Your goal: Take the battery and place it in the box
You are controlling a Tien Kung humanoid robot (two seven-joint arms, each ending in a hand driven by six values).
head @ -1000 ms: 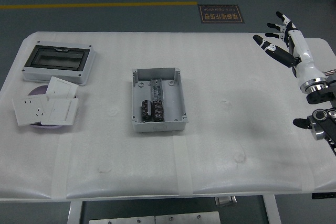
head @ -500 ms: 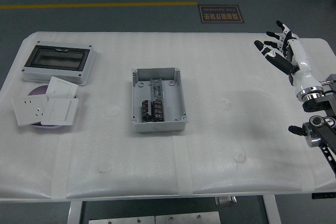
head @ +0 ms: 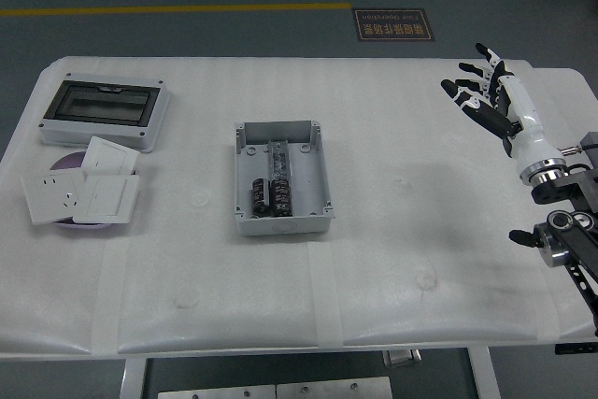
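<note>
**Right robot hand empty over far right of surface; batteries in box**

The right robot hand [head: 481,91] hovers above the far right part of the white surface [head: 392,268], fingers spread, holding nothing. The open grey box [head: 282,178] sits at mid-surface, well apart from it. Dark cylindrical batteries [head: 269,195] lie inside the box's near-left portion. A black-windowed enclosure [head: 103,112] and white switch plates [head: 82,191] occupy the left side.

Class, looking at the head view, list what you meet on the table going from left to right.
Socket plates → open grey box with batteries inside → right hand, fingers spread, holding nothing.
</note>
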